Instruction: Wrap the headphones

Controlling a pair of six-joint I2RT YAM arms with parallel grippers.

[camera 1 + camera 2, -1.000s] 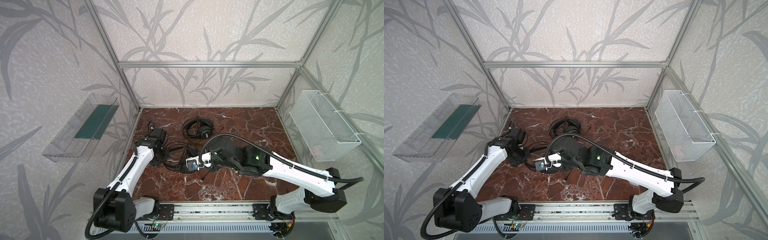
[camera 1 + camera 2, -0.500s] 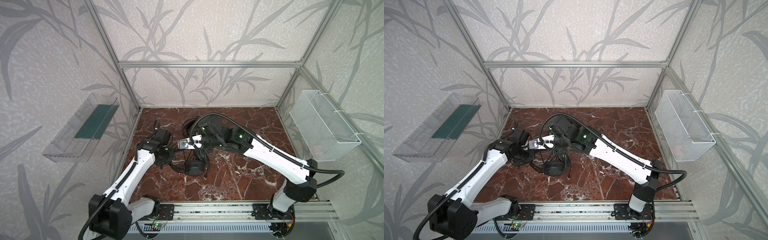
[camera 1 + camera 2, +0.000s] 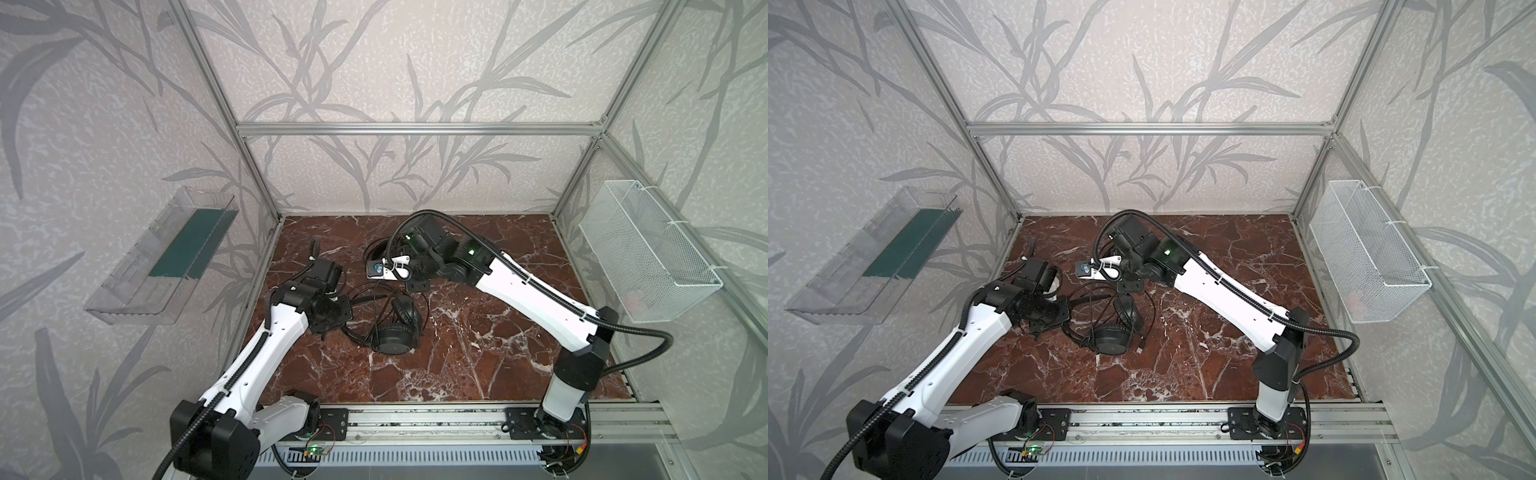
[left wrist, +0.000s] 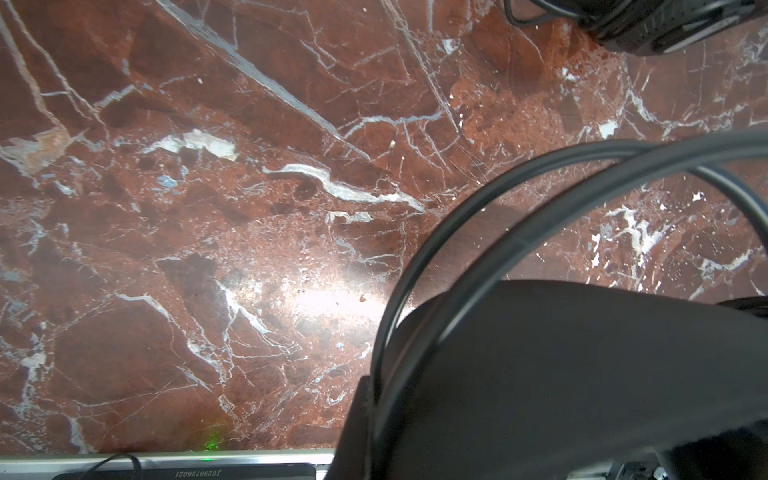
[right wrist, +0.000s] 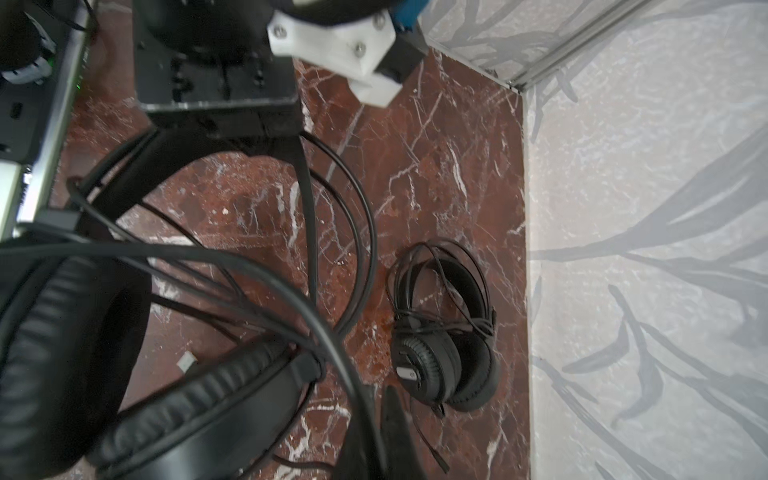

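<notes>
The headphones [image 3: 395, 338] lie mid-table in both top views, earcups toward the front and cable looped around them. My left gripper [image 3: 346, 309] is shut on their broad padded headband [image 4: 457, 232], which it holds up at the left. Just behind them my right gripper [image 3: 417, 286] is shut on their thin black cable [image 5: 332, 345], which runs between its fingertips [image 5: 395, 432]. The cable's plug [image 3: 1140, 347] rests on the marble. A second pair of headphones [image 5: 444, 353] lies near the back wall with its cable coiled on it, mostly hidden behind my right arm in both top views.
The floor is red marble [image 3: 478, 353]. A clear plastic bin [image 3: 166, 262] hangs on the left wall and a white wire basket [image 3: 648, 257] on the right wall. An aluminium rail [image 3: 415, 419] runs along the front edge.
My right gripper has swung from the front of the headphones up and back to behind them, taking the cable along. My left gripper has shifted slightly rightward with the headband.
</notes>
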